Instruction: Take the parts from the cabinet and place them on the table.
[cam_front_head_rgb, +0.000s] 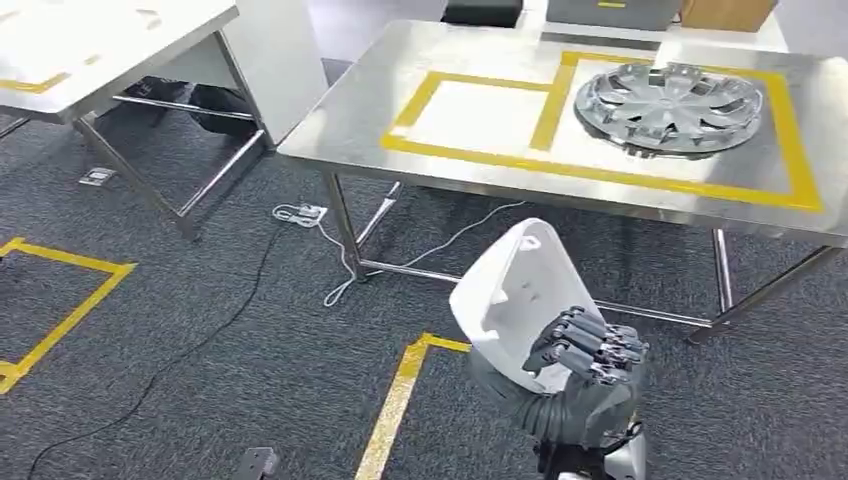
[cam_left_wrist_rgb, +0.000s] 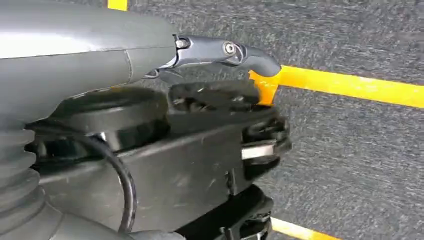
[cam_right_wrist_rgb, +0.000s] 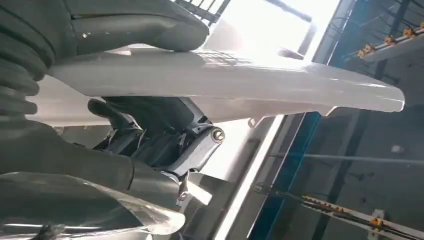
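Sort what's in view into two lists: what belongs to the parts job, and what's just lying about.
Job:
white part, held in the right hand
table with yellow tape boxes
hubcap, already in the bigger box

Lying about:
second table
cables on the carpet
floor tape
dark box behind the table

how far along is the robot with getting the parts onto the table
Done: a silver wheel cover already lies in the larger taped box on the table. In hand: the right hand holds a white part. Left: setting it down, likely in the empty taped square.
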